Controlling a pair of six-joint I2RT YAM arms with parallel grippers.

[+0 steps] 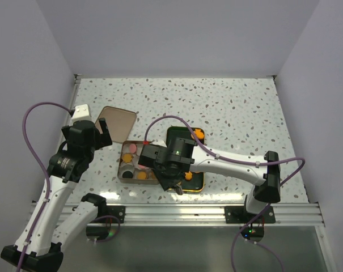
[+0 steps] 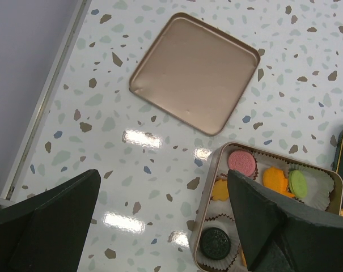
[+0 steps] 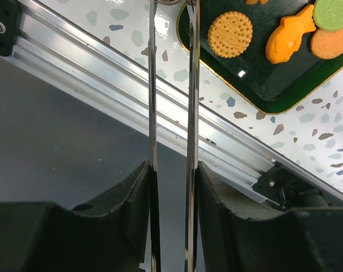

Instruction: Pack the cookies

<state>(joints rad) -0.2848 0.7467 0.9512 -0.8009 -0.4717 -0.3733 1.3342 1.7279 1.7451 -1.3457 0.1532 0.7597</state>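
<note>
On the near side of the tin [image 1: 122,164], an aluminium rail [image 1: 177,212] runs along the table edge. Over the tin's right end and the green tray's left part hangs the right gripper [image 3: 172,170]. Its fingers are pressed onto the two long blades of the metal tweezers [image 3: 191,85]. The blades stand parallel with a narrow gap and no cookie shows between them. Their tips run out of the wrist view by the tray's near rim.

Just right of the tin lies a dark green tray [image 3: 256,73] with a gold edge. It holds loose cookies [image 3: 230,34]: an orange round, an orange fish shape, a green round and another orange round.

The tin sits open, and its white paper cups [image 2: 321,190] hold pink, orange, green and dark brown cookies.

At the tin's left side hovers the left gripper [image 2: 162,181], its jaws spread wide and holding nothing.

Beyond the tin's far left corner, and apart from it, the square lid [image 2: 194,73] lies flat on the speckled table [image 2: 103,102], inner side up.
</note>
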